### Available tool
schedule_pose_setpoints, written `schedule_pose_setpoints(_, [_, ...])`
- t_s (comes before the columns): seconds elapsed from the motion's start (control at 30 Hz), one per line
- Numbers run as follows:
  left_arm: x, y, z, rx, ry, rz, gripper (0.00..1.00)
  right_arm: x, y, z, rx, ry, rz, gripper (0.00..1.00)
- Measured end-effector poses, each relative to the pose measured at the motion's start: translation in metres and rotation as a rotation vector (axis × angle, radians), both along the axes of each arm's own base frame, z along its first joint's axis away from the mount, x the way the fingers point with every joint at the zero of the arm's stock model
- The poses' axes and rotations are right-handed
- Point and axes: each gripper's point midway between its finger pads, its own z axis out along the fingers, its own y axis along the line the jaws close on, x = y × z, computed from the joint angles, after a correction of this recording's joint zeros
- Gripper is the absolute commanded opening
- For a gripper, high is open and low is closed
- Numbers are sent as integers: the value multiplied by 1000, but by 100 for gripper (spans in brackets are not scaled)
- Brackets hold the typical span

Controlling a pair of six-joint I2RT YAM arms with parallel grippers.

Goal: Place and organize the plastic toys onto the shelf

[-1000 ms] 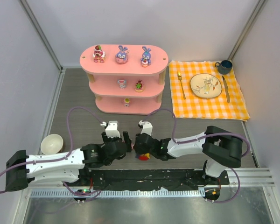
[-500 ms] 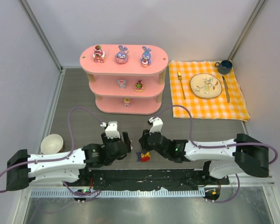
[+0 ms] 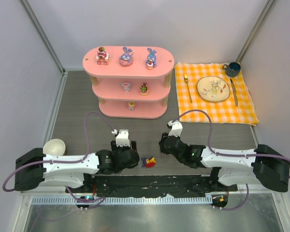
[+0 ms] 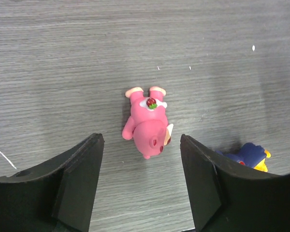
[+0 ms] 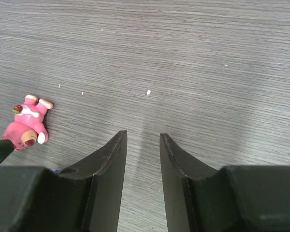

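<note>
The pink three-tier shelf (image 3: 92, 65) stands at the back. It holds a pink bear (image 3: 102, 56) and two blue-purple bunnies (image 3: 126, 56) on top, two small toys on the middle board and one on the bottom. A pink bear toy (image 4: 147, 123) lies on its side on the table, just ahead of my open left gripper (image 4: 139, 141), not touched. A red-yellow-purple toy (image 3: 148, 161) lies to its right, and it also shows in the left wrist view (image 4: 250, 155). My right gripper (image 5: 142, 137) is slightly open and empty, to the right of both toys.
A white bowl (image 3: 53, 146) sits at the left near my left arm. An orange checked cloth (image 3: 241, 108) at the back right carries a plate (image 3: 213, 89), fork, knife and a dark cup (image 3: 232, 69). Cage walls stand on both sides.
My right arm has drawn back to the right, leaving the red-yellow-purple toy on the table. My left gripper has come down slightly over the pink bear.
</note>
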Motion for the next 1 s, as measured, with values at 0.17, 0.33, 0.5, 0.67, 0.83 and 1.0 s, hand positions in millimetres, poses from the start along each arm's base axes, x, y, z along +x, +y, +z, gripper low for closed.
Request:
schedule_pose_setpoints(0.17, [-8, -6, -7, 23, 8, -36, 72, 1, -5, 0, -3, 2, -10, 40])
schedule_pose_setpoints(0.33, [-12, -8, -13, 44, 6, -50, 72, 2, -5, 1, 1, 0, -13, 40])
schedule_pose_setpoints(0.5, [-13, -8, -19, 67, 2, -46, 71, 3, -7, 0, -2, 2, -18, 40])
schedule_pose_setpoints(0.67, [-11, -8, -24, 96, -2, -42, 71, 2, -9, -3, -6, 7, -20, 40])
schedule_pose_setpoints(0.83, [-8, -12, -24, 106, -17, -37, 68, 2, -10, -4, -10, 11, -21, 40])
schedule_pose_setpoints(1.0, [-6, -15, -22, 102, -30, -40, 60, 1, -10, -5, -10, 13, -19, 40])
